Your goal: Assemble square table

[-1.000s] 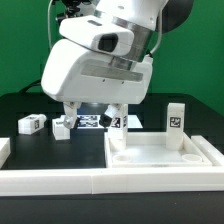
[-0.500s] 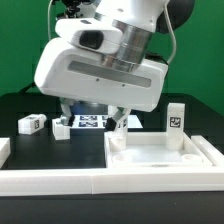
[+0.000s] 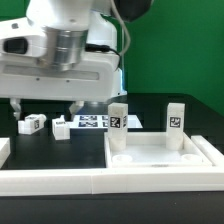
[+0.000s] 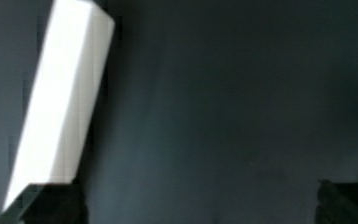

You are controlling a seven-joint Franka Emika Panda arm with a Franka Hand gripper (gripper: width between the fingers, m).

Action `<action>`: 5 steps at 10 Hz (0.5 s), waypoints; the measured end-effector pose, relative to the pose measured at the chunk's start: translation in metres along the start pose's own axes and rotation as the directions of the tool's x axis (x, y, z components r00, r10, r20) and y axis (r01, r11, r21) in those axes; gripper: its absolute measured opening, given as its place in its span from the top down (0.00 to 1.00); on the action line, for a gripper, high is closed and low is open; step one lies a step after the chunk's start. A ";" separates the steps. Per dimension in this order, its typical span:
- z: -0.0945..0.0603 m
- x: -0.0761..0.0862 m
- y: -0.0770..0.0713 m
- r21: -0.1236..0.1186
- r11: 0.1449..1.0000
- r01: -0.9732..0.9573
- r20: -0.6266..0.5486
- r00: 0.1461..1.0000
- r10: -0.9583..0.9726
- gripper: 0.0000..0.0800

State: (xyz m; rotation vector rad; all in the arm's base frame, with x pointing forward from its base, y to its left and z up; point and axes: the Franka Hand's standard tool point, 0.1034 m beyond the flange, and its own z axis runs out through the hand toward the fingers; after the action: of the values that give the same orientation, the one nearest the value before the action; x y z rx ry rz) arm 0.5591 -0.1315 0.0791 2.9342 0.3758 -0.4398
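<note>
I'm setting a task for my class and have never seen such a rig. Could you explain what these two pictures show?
The big white machine is a robot arm. Its end effector, two open fingers, holds nothing. One picture comes from a camera off the arm; the other from its wrist, looking past the fingertips at the dark table and a white part. On the table lie a square tabletop with two legs upright on it, two loose legs and a marker board.

The arm is white with a grey ring. Its gripper is a wide white box with dark-tipped fingers.
</note>
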 end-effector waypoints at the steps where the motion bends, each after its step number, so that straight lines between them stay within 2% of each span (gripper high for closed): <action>1: 0.003 -0.002 -0.002 0.001 1.000 0.000 -0.003 1.000 0.000 0.19; 5: 0.004 -0.001 -0.003 0.000 1.000 0.003 -0.002 1.000 -0.003 0.19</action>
State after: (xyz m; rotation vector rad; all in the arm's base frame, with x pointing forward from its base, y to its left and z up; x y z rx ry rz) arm 0.5560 -0.1299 0.0757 2.9348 0.3799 -0.4379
